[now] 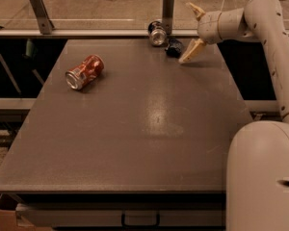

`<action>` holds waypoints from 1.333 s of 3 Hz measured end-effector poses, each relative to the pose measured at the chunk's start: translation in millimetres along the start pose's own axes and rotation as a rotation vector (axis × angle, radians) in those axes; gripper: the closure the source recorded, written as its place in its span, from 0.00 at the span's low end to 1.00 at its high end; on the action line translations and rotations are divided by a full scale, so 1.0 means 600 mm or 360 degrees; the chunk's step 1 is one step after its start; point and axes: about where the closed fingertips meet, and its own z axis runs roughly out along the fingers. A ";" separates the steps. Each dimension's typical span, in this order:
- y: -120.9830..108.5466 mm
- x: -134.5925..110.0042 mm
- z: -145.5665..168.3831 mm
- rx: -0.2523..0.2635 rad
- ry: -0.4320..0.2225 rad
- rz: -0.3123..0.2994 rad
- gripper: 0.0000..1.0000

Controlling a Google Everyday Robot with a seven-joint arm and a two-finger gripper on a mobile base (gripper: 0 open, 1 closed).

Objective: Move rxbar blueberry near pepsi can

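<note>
- The claw (185,32) hung over the far right corner of the desk (149,129), at the end of the arm (260,13) that reached in from the right.
- Its two pale fingers (191,52) were spread wide apart and held nothing. One pointed up and away, and the other slanted down with its tip at or just above the desk surface.
- The rxbar blueberry (174,47) lay on the desk just left of the lower finger. I could not tell whether they touched.
- It showed only as a small dark lump, so I could not make out its long axis or which way it pointed.
- The pepsi can (157,32) lay on its side at the far edge, just beside the bar on its left and slightly behind it. Its silver end faced toward me.
- I could not see whether bar and can touched.
- The orange-red can (84,71) also lay on its side, well apart on the left part of the desk. Its silver end pointed toward the near left.
- I could not tell what either can held.
- A metal post (168,6) stood right behind the pepsi can, on the rail past the desk.
</note>
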 end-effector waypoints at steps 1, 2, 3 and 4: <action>-0.040 0.001 -0.088 0.0105 0.0079 0.0098 0.00; -0.085 -0.031 -0.216 0.0252 0.0149 0.0223 0.00; -0.111 -0.093 -0.330 0.0385 0.0219 0.0323 0.00; -0.108 -0.123 -0.339 0.0378 0.0220 0.0326 0.00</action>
